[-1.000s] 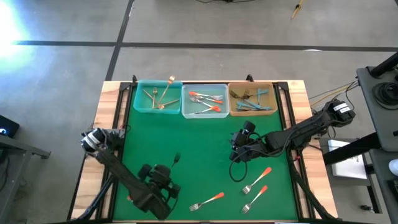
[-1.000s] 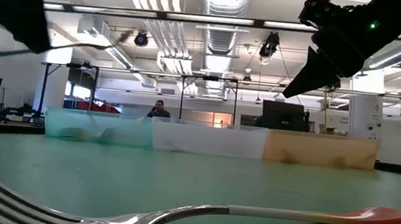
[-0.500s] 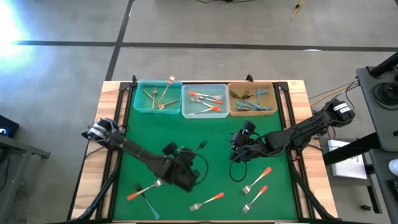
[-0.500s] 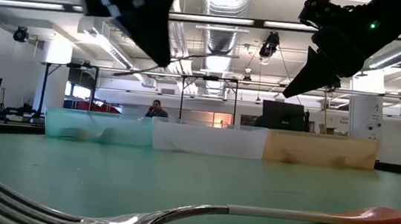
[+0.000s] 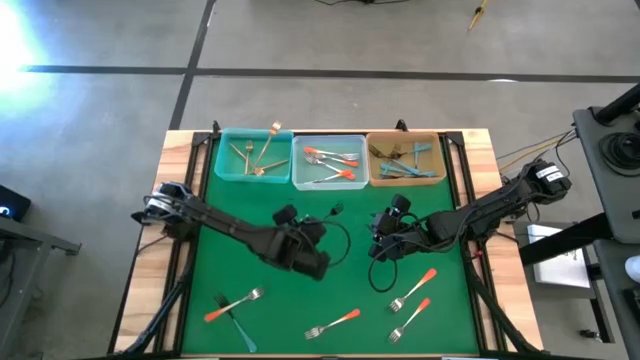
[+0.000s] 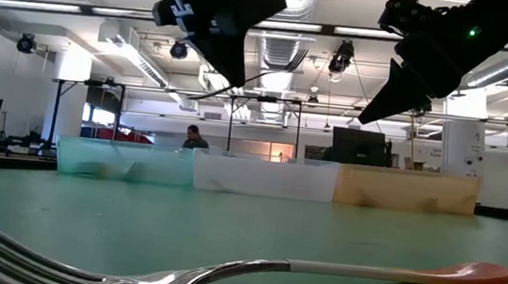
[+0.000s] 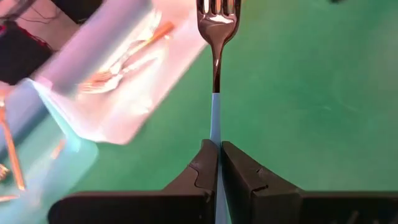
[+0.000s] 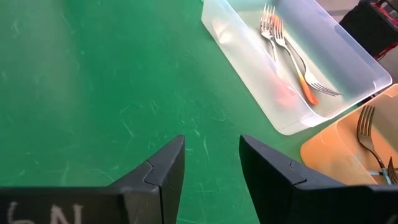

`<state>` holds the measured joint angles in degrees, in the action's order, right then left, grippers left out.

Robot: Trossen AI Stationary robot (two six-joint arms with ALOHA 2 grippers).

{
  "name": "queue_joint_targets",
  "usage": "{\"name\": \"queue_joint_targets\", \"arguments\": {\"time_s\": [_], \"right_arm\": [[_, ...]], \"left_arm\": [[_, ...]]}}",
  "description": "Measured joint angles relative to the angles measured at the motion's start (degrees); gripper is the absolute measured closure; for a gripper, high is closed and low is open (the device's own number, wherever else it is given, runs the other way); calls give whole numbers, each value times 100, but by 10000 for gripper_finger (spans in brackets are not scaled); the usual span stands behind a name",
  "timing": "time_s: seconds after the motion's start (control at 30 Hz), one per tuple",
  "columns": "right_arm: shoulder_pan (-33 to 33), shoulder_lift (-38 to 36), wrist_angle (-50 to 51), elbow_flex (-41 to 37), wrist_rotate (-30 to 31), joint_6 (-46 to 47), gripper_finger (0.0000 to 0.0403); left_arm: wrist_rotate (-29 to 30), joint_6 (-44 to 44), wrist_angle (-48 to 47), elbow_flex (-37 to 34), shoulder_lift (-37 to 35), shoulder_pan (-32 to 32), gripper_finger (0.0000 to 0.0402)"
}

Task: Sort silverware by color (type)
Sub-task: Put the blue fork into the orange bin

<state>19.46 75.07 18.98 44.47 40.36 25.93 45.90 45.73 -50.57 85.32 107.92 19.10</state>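
Observation:
My left gripper [image 5: 318,228] [image 7: 219,152] hovers over the table's middle, shut on a teal-blue-handled fork [image 7: 215,74]. That fork's tines [image 5: 337,210] point toward the far bins. My right gripper [image 5: 383,243] [image 8: 211,158] hangs open above the mat right of centre and touches nothing. Three orange-red-handled forks [image 5: 412,288] [image 5: 410,318] [image 5: 335,322] lie flat at the near right. Another orange-red one [image 5: 230,303] lies at the near left, across a blue-handled one [image 5: 238,330]. One orange-red fork [image 6: 250,272] fills the low view's foreground. My left gripper pinches the fork's blue handle [image 7: 215,124] between its two fingers [image 7: 202,168]. The fork runs along the fingers and sticks out ahead of them, tines [image 7: 217,7] foremost. It is lifted clear of the mat, about level in the low view [image 6: 266,72].
Three bins stand in a row at the far edge. The teal bin [image 5: 222,160] holds gold forks, the clear bin [image 5: 328,142] orange-red-handled ones, and the tan bin [image 5: 405,182] blue-handled ones. Bare green mat [image 5: 240,215] lies before the bins.
My left gripper, carrying the blue-handled fork, has swung from the table's near-left corner up and toward the far right, reaching the middle of the mat below the clear bin. Its move uncovers two forks at the near left. My right arm has kept still.

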Motion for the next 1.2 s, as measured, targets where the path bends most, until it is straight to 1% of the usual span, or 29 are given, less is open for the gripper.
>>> {"name": "queue_joint_targets", "arguments": {"time_s": [0.07, 0.13, 0.2, 0.3, 0.4, 0.47, 0.63, 0.77, 0.8, 0.87, 1.07, 1.1, 1.2], "right_arm": [[0, 0, 0, 0, 2, 0, 259], [0, 0, 0, 0, 0, 0, 259], [0, 0, 0, 0, 1, 0, 259], [0, 0, 0, 0, 2, 0, 259], [0, 0, 0, 0, 0, 0, 259], [1, 0, 0, 0, 2, 0, 259], [-100, 0, -190, 0, -22, 0, 259], [-293, -15, -258, 0, 2, 0, 259], [-305, -17, -262, 0, 8, 0, 259], [-300, -17, -262, 0, 6, 0, 259], [-297, -17, -541, 0, -28, 99, 259], [-297, -17, -592, 0, -28, 98, 259], [-328, -17, -986, 0, -34, 50, 259]], "left_arm": [[5, -217, 33, 0, -11, -179, 401], [-178, -553, 201, -8, -13, -373, 401], [-605, -1068, 654, -49, -18, -588, 401], [-1348, -1902, 1618, -195, -18, -882, 401], [-1894, -2415, 2286, -333, -18, -1155, 401], [-2068, -2603, 2433, -399, -18, -1325, 401], [-2233, -2988, 2616, -626, -20, -1736, 401], [-3174, -3542, 2896, -757, -20, -2061, 401], [-3332, -3683, 2969, -773, -20, -2137, 401], [-3447, -3905, 3062, -789, -20, -2279, 401], [-3523, -4382, 3334, -739, -25, -2805, 401], [-3716, -4414, 3352, -739, -37, -2900, 401], [-4704, -4413, 3318, -749, -111, -3175, 401]]}}
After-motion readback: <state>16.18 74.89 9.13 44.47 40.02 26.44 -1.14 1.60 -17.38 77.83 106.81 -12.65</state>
